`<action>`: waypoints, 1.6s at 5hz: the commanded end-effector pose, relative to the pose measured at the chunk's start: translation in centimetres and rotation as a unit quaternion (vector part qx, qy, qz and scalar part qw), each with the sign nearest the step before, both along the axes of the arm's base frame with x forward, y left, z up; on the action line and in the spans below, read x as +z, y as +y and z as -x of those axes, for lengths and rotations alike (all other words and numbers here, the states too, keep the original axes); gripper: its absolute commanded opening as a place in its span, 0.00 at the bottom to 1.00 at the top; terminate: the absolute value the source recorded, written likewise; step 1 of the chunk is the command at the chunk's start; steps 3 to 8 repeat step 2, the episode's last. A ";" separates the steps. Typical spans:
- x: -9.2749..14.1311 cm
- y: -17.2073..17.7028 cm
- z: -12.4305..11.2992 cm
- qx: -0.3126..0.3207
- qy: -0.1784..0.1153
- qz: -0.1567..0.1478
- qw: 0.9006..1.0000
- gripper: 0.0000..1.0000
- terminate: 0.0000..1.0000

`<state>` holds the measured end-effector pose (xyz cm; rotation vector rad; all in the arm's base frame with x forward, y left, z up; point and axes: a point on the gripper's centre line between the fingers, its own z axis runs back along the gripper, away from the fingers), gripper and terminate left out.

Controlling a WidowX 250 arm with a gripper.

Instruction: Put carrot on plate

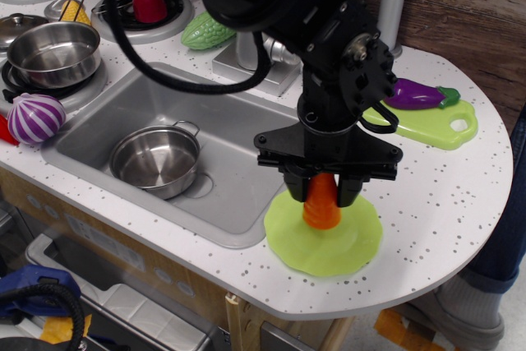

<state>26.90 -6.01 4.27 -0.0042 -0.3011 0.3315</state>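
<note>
While the gripper [323, 195] clamps the carrot [321, 205] between its jaws, wide end low over the plate [359, 244] around its middle, we judge placement underway; next we lower slightly and release.

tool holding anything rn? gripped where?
Yes: the tool is shut on the carrot, pinching its narrow upper end. The wide end points down over the plate; whether it touches the plate cannot be told.
</note>
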 end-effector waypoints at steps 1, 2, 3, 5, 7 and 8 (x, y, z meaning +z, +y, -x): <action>-0.3 -0.7 -1.0 -0.004 -0.032 0.008 0.999 1.00 0.00; -0.3 -0.7 -1.0 -0.004 -0.032 0.008 0.999 1.00 1.00; -0.3 -0.7 -1.0 -0.004 -0.032 0.008 0.999 1.00 1.00; -0.3 -0.7 -1.0 -0.004 -0.032 0.008 0.999 1.00 1.00; -0.3 -0.7 -1.0 -0.004 -0.032 0.008 0.999 1.00 1.00; -0.3 -0.7 -1.0 -0.004 -0.032 0.008 0.999 1.00 1.00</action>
